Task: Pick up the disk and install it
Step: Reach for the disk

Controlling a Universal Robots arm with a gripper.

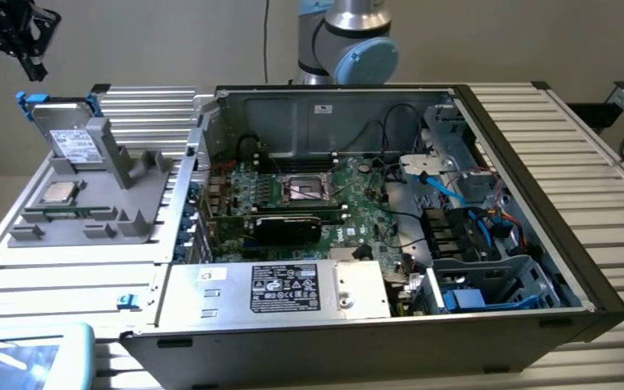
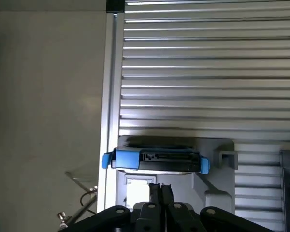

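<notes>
Gripper [image 2: 160, 187]: fingers pressed together, holding nothing, hanging above the disk [image 1: 71, 140] and apart from it. The disk stands on edge in a slot of the grey fixture [image 1: 127, 175], with its blue carrier bracket [image 1: 27, 99] wrapped over the upper edge. In the exterior view this station lies at about ten o'clock from the open computer case [image 1: 507, 122]. The small CPU chip [image 1: 56, 193] lies flat on the same fixture, at six o'clock from the disk and just beside it. Nothing is installed yet; the blue-sided drive cage [image 1: 486, 284] sits at about four o'clock inside the case. Handling, as we judge it: a stiff, dense metal body, fairly heavy for its size, with smooth faces that could slip in a light pinch. The plastic bracket probably flexes (so we trust it less as a grip surface). We treat the drive as shock-sensitive and the label side as one to spare from scraping. The best hold, in our view, is across the two flat faces near the exposed upper edge, midway between the blue ends.
</notes>
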